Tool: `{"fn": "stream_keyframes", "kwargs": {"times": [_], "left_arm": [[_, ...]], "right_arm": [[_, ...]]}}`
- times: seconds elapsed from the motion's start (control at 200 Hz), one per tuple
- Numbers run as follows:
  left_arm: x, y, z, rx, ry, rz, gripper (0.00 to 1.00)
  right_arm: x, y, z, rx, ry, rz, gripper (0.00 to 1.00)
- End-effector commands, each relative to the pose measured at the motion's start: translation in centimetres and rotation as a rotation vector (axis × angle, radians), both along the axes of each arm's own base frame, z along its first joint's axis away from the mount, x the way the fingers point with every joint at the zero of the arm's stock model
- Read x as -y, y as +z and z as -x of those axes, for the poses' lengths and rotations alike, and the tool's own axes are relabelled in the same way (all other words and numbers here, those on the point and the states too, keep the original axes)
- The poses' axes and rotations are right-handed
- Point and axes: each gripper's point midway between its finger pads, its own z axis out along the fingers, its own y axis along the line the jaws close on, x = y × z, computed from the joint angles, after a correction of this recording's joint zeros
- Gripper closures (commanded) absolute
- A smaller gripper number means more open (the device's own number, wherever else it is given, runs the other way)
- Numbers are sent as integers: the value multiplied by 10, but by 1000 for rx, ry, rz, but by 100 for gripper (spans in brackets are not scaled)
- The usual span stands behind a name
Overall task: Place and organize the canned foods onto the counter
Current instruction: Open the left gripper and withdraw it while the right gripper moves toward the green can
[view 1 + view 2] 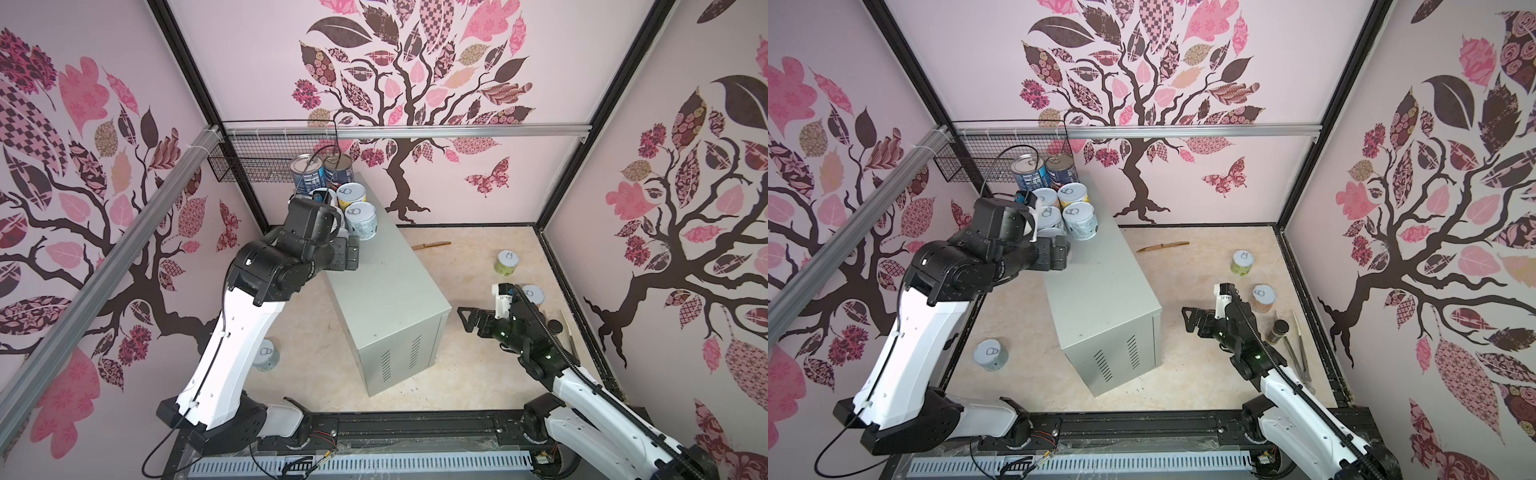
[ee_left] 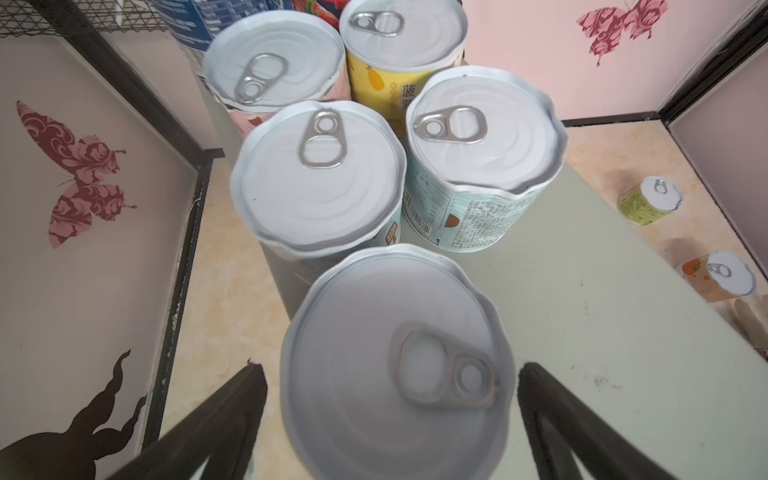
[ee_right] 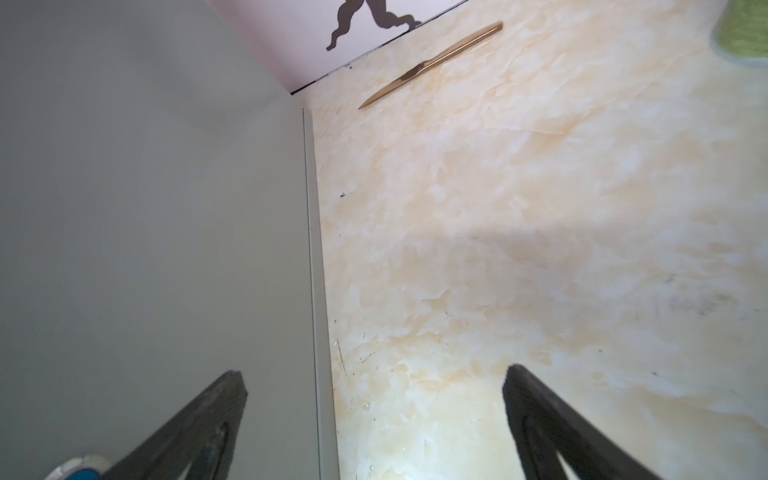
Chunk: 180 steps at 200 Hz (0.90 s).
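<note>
The counter [image 1: 386, 282] is seen in both top views as a long grey box running from the upper centre toward the lower centre of the frame, with its vented end face turned to the bottom. Its far end is crowded. A blue tall tin [image 1: 308, 171] and a dark tall tin [image 1: 338, 168] are set at the very back. A cluster of four short cans [image 1: 1077, 220] is packed in two rows just in front of them.

In the left wrist view a fifth short can [image 2: 395, 365] is found between the fingers of the left gripper [image 2: 390, 368], at the counter's left long edge. Its base is hidden, so contact with the top cannot be confirmed. The jaws are spread wide and a narrow gap is left on each side of the lid, so nothing is clasped.

The near half of the counter top is left bare up to its right and front edges.

The right gripper [image 1: 467, 319] is held low over the floor [image 1: 457, 374], just right of the counter's lower right corner. Its jaws are wide apart and empty. In the right wrist view the counter's long edge is seen running between its two fingers.

Three cans are left on the floor. A green can [image 1: 507, 262] and an orange can [image 1: 1263, 298] stand apart at centre right, the orange one just behind the right wrist. A pale blue can [image 1: 990, 354] stands at lower left, between the counter and the left arm.

A knife [image 1: 431, 245] lies on the open floor near the back wall, between the counter and the green can. A dark jar [image 1: 1278, 331] is placed close to the right wall's edge.
</note>
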Motion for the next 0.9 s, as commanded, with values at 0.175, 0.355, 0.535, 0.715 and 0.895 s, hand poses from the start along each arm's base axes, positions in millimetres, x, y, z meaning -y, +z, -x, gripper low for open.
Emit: {"fn": "stream_keyframes", "kwargs": {"times": [0.175,0.355,0.535,0.715,0.895], "left_arm": [[-57,26,48,139,113,134,2],[-82,-13,64,124,223,119,2],[-94,-67,66,53,297,159,2],[-104,-108,63,17,346,215,2],[-107,-161,58,-80,418,326,2]], "right_arm": [[30,32,-11,-38,-173,96,0],[34,52,-23,-68,-206,151,0],[45,62,-36,-78,-271,235,0],[56,67,-60,-70,-342,294,0],[64,64,-96,-85,-418,304,0]]}}
